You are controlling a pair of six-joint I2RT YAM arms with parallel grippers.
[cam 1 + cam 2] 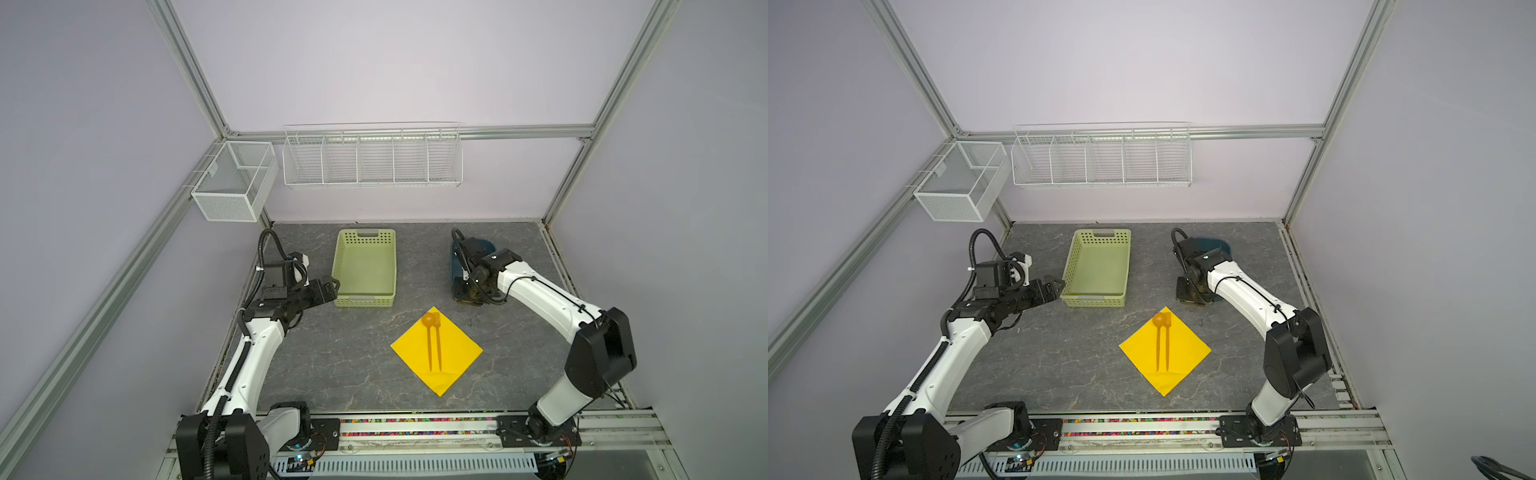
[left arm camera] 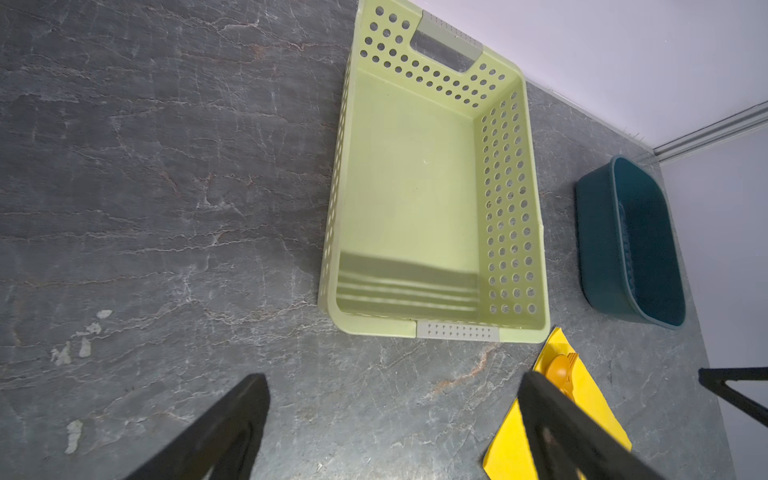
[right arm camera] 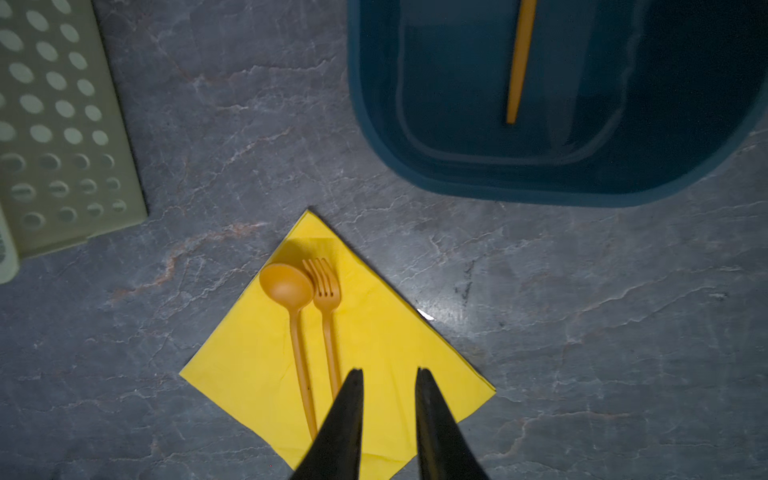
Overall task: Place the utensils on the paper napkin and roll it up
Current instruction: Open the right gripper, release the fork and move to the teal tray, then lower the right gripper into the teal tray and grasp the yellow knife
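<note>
The yellow paper napkin (image 1: 457, 353) (image 1: 1187, 353) lies as a diamond on the table's front middle. An orange spoon (image 1: 428, 320) (image 3: 286, 286) and fork (image 1: 439, 345) (image 3: 326, 286) lie side by side on it, heads towards the back. A third slim orange utensil (image 3: 517, 70) lies inside the dark blue bin (image 3: 540, 174). My right gripper (image 3: 388, 370) hangs between the bin and the napkin, its jaws a little apart with nothing between them; in both top views the wrist (image 1: 478, 282) hides it. My left gripper (image 1: 332, 286) (image 2: 392, 376) stands wide open and empty by the green basket's front left corner.
The pale green perforated basket (image 1: 365, 301) (image 2: 457, 330) stands behind the napkin, with nothing in it. The blue bin (image 1: 484, 245) sits at the back right, partly under the right arm. White wire racks (image 1: 372, 158) hang on the back wall.
</note>
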